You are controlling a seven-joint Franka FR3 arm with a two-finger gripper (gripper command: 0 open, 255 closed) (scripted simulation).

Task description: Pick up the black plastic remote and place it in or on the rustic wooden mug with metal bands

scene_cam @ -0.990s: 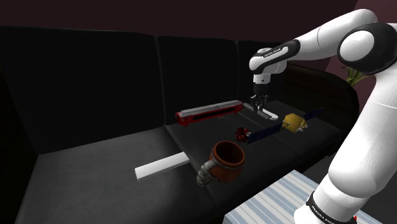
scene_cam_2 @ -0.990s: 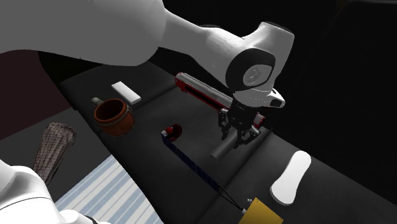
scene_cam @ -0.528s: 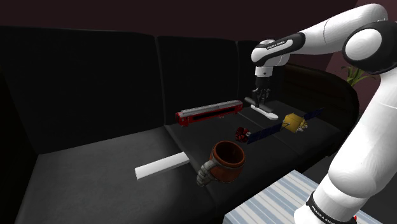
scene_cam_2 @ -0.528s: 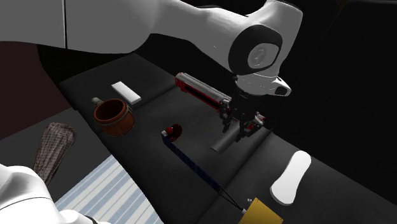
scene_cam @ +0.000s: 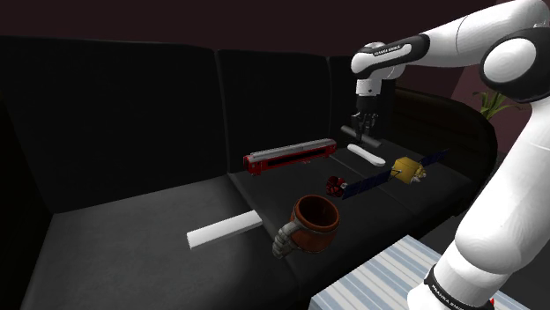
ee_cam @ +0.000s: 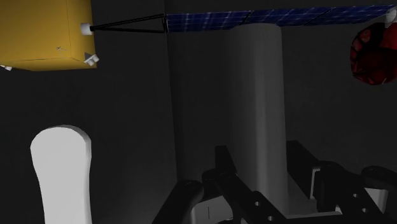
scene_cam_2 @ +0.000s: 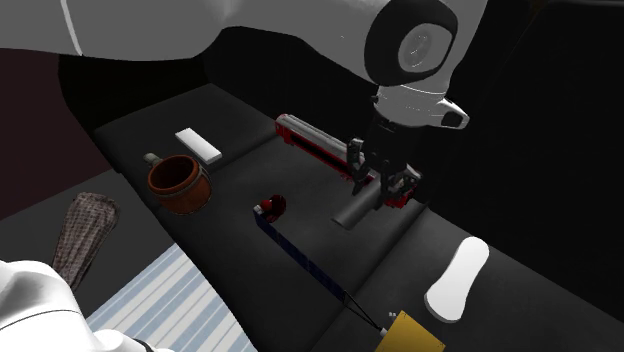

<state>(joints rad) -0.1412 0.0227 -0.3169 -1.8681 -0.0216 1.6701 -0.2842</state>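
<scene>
Second exterior view — the gripper [scene_cam_2: 368, 188] hangs over the dark sofa seat [scene_cam_2: 240, 150]. Its fingers are closed on the upper end of the remote [scene_cam_2: 358, 211], which is drawn grey here. The remote slants down toward this view's left; whether its low end touches the cushion I cannot tell. Just behind it lies the right end of a long red train model [scene_cam_2: 318, 143]. The mug [scene_cam_2: 180, 185], brown with a handle, stands upright well apart at this view's left, near the seat's front edge, with a white block [scene_cam_2: 197, 145] beyond it. Between mug and remote sits a small red object [scene_cam_2: 272, 207]. From it a thin blue panel [scene_cam_2: 305, 258] runs to a yellow box [scene_cam_2: 412, 335] at the near right. A white oblong piece [scene_cam_2: 457, 281] lies at the far right.

Shoulder view — the arm [scene_cam: 494, 53] reaches in from the right. The gripper is above the far right part of the seat, just past the train's right end. The mug stands nearer the front, well apart from the gripper, with the white block to its left. A striped cloth [scene_cam: 388, 275] shows at the near right.

Wrist view: the two fingers clasp the grey remote between them, and it runs away from the gripper toward the blue panel. The yellow box and the white oblong piece lie on one side of it, the red object on the other.
</scene>
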